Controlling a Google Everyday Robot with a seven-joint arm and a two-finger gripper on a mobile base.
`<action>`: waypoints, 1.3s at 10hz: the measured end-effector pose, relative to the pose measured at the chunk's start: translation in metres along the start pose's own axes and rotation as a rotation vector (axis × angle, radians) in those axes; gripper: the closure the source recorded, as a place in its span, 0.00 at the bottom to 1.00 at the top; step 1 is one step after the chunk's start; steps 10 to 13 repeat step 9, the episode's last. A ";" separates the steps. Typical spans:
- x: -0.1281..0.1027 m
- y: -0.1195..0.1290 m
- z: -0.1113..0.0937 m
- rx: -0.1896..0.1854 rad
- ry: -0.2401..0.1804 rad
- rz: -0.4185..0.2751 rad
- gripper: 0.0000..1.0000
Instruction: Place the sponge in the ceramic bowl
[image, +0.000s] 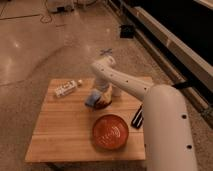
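Sponge (92, 99): light-blue pad on the desk (55, 135), beyond the ceramic bowl (110, 132), not in it. Likely soft and light; best pinched across its width. Gripper (104, 100) low near it; whether it grips, cannot tell.

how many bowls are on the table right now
1. The orange ceramic bowl sits near the front edge of the table, right of centre. The gripper is just behind it, beside the light-blue sponge. The arm may hide another small dish.

My arm (128, 83) extends from lower right, forearm rising to a bent wrist (102, 67) directly above the tool (102, 100). Tool points downward, low over the table (60, 130).
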 end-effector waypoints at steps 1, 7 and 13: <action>0.002 -0.006 0.001 0.005 0.002 -0.020 0.20; 0.002 -0.029 0.050 -0.034 0.001 -0.143 0.20; 0.000 -0.029 0.070 -0.056 -0.002 -0.159 0.20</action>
